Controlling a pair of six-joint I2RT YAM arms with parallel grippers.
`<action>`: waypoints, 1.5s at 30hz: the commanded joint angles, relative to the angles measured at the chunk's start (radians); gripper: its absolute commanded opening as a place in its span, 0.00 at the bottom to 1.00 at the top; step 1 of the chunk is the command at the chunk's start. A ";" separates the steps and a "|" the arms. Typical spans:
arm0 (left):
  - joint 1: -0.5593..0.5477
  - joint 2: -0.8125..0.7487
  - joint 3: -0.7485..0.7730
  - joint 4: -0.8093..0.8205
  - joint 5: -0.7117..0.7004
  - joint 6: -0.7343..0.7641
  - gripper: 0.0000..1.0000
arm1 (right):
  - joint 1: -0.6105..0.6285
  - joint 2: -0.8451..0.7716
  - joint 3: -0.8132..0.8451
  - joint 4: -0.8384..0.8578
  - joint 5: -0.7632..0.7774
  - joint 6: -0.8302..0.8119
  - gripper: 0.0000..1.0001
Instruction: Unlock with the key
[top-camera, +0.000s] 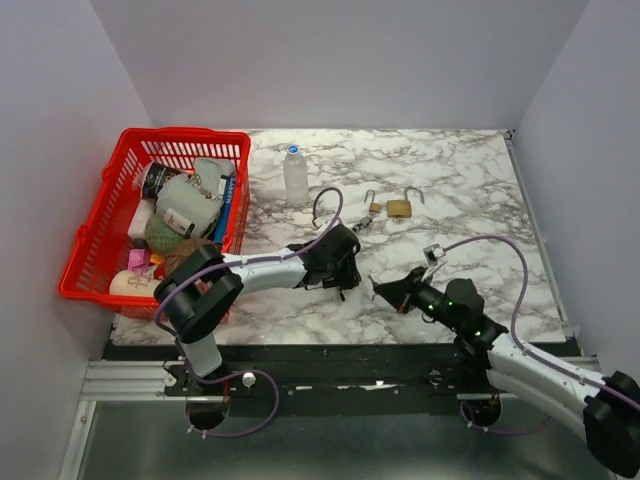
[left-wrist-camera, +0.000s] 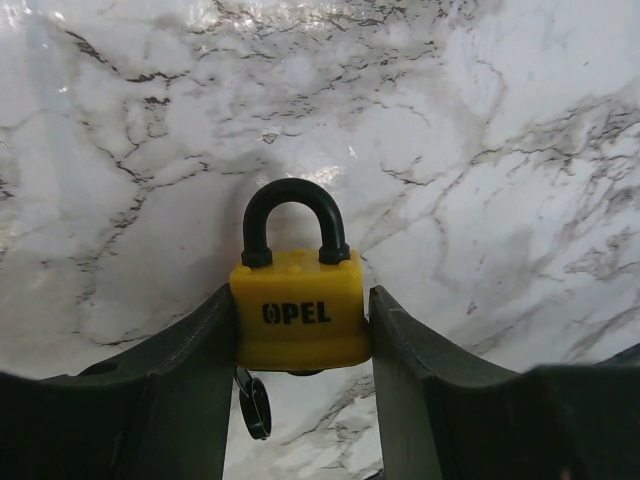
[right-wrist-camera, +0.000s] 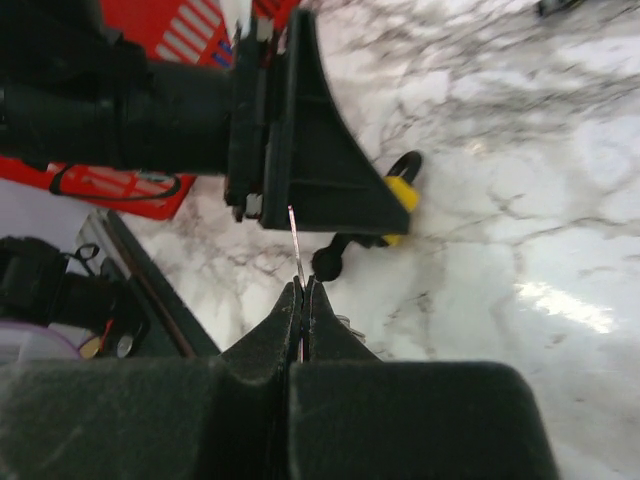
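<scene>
Left gripper (left-wrist-camera: 302, 298): fingers (left-wrist-camera: 195, 375) clamped on the yellow padlock (left-wrist-camera: 300, 325), one pad on each side of the body. OPEL face is toward the wrist cam, and the black shackle (left-wrist-camera: 293, 215) has both legs down in the body, its arch toward the top of the frame. A black key head (left-wrist-camera: 255, 405) hangs under the lock body, low centre of that view; its blade is hidden. Right gripper (right-wrist-camera: 302, 290): fingers (right-wrist-camera: 265, 345) pressed together, with a thin metal sliver (right-wrist-camera: 294, 240) sticking up out of the seam between the tips. Key blade or ring, can't tell. In the right wrist view the key head (right-wrist-camera: 328, 262) sits just right of that sliver, and a corner of the padlock (right-wrist-camera: 400, 192) shows past the left gripper's finger at mid frame. Top view: left gripper (top-camera: 342, 270) and right gripper (top-camera: 385, 290) are near each other, low centre of the marble table (top-camera: 470, 170), and the lock itself is hidden under the left wrist. Red basket (top-camera: 90, 225) packed with mixed items on the left. Clear bottle (top-camera: 295, 178) upright at upper centre. To its right, a brass padlock (top-camera: 399, 208) with its shackle swung open and loose keys (top-camera: 362, 224) just beside it at lower left.
</scene>
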 joint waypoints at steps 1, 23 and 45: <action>0.001 -0.028 -0.025 0.114 0.043 -0.185 0.00 | 0.083 0.201 -0.093 0.335 0.113 0.074 0.01; 0.032 -0.065 -0.146 0.229 0.042 -0.337 0.00 | 0.195 0.645 -0.068 0.519 0.280 0.269 0.01; 0.032 -0.074 -0.142 0.224 0.025 -0.314 0.00 | 0.195 0.759 0.001 0.586 0.188 0.226 0.01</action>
